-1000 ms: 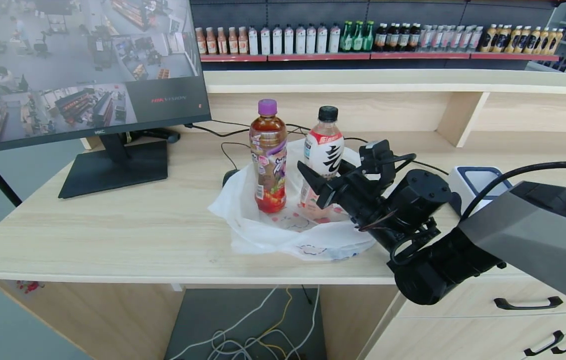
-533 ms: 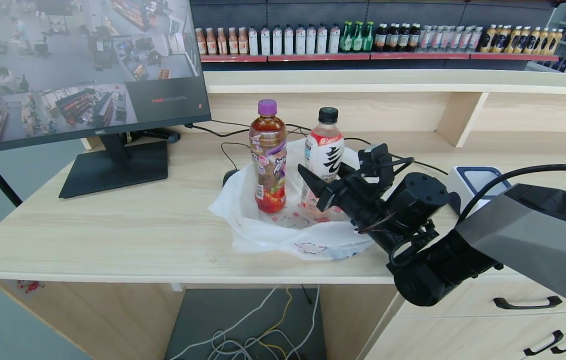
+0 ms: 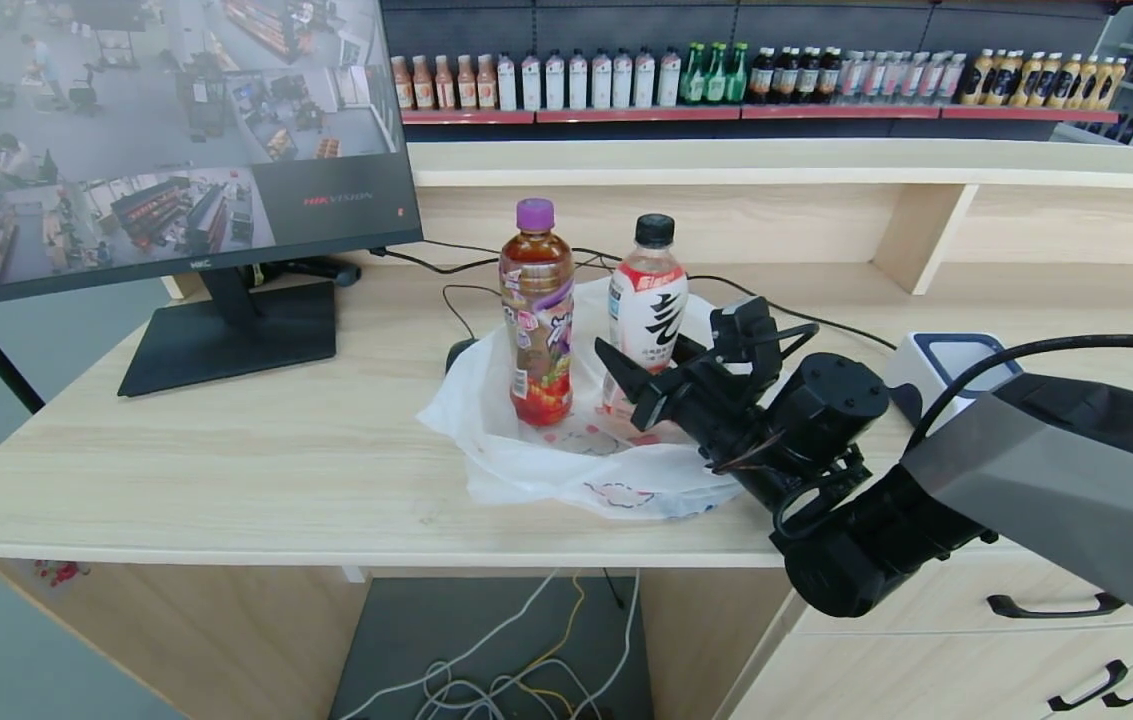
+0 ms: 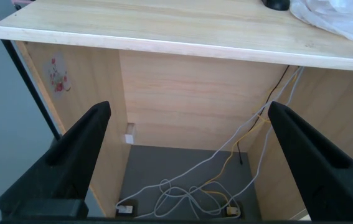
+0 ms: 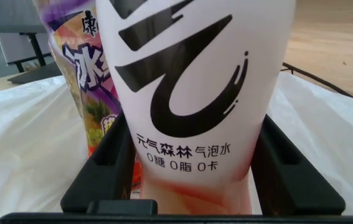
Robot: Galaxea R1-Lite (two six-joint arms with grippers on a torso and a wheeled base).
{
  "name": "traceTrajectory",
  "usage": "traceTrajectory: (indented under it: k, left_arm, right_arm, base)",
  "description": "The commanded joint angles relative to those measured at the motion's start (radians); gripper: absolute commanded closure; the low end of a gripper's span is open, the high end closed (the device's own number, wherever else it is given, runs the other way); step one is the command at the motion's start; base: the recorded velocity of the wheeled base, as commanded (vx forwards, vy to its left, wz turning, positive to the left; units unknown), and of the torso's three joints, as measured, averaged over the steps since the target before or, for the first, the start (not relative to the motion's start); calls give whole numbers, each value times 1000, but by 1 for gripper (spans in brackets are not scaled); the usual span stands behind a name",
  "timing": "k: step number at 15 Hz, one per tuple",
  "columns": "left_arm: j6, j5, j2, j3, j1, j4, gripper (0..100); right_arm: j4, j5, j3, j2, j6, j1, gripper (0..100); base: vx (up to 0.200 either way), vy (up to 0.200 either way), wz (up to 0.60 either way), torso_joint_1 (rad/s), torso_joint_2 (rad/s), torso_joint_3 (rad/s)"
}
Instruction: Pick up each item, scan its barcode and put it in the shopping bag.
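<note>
Both items are in the white shopping bag (image 3: 526, 460) on the surface (image 3: 276, 450). The purple-capped bottle (image 3: 536, 300) stands free, with the black-capped bottle (image 3: 648, 300) at its 3 o'clock. My right gripper (image 3: 621, 382) has its fingers pressed on both sides of the black-capped bottle; I judge it gripped. Only release and retreat seem left. The left gripper (image 4: 188, 112) is parked below the surface edge, fingers spread wide. Against the earlier frames, the right arm has sunk slightly and the bottle has barely shifted.

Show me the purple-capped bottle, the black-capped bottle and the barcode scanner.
purple-capped bottle (image 3: 537, 330), head view, on its label.
black-capped bottle (image 3: 648, 305), head view, on its white label.
barcode scanner (image 3: 956, 358), head view, on its dark top window.
</note>
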Motion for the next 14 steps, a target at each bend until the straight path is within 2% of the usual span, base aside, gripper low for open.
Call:
traceTrajectory:
  k: [1,6,7,13,14]
  left_arm:
    - [0,0,0,0,0,0,0]
    - [-2,0,0,0,0,0,0]
    - [0,0,0,0,0,0,0]
    - [1,0,0,0,0,0,0]
    - [1,0,0,0,0,0,0]
  right_arm:
    - [-1,1,1,2,1,0,100]
    - [-1,-1,-5,-17,1,-4,100]
    - [-1,-2,-13,-18,1,-13,0]
    - [-1,-13,67,-120,2,-16,0]
    - [-1,-13,118,-169,-7,-7,0]
  base:
    - [0,0,0,0,0,0]
    - [0,0,0,0,0,0]
    - [0,0,0,0,0,0]
    - [0,0,0,0,0,0]
    - [0,0,0,0,0,0]
